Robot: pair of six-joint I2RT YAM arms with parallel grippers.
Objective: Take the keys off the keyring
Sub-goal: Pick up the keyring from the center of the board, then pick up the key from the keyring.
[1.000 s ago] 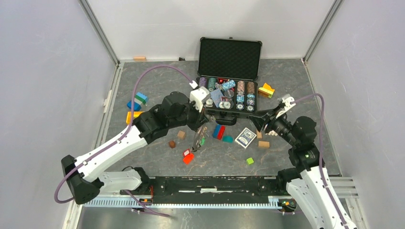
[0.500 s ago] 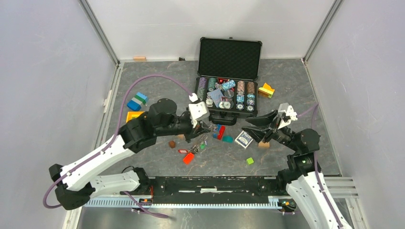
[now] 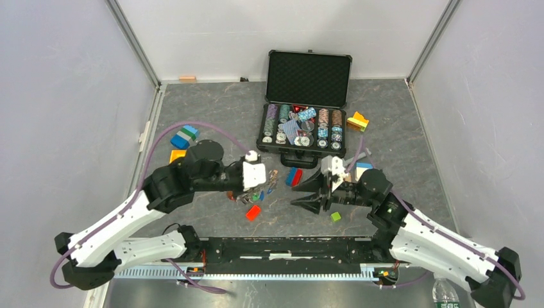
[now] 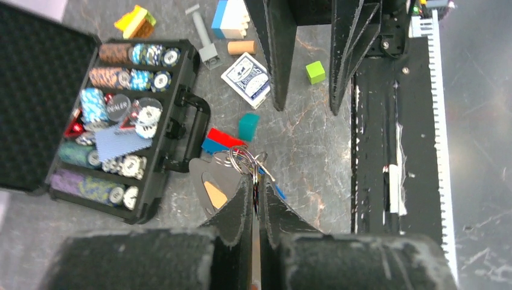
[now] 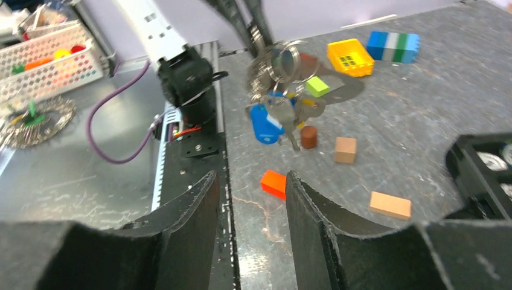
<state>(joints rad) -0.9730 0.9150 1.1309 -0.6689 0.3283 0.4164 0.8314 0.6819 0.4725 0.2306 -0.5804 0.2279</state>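
While the left hand [image 4: 255,181] is pinching the keyring [image 4: 243,161] between tightly closed fingertips, the keys [image 5: 266,118] are hanging below the ring in a bunch, clear of the surface [image 3: 218,112]. A blue-headed key is showing lowest in the right wrist view. The bunch is hanging near the middle of the surface, in front of the open case [image 3: 308,78] of chips [image 3: 301,125] and above a red block [image 3: 253,212]. The right hand [image 3: 300,196] is standing wide, gripping nothing, its two fingers pointing at the bunch from the right and stopping short of it. In the left wrist view those fingers are reaching down toward the ring with a clear gap remaining between them and it. A brown cylinder [image 5: 309,136] and a wooden cube [image 5: 345,149] are lying on the surface just beyond the hanging keys. A green cube [image 3: 335,216] is lying beside the right arm, and a card deck [image 4: 246,78] is lying between it and the case.
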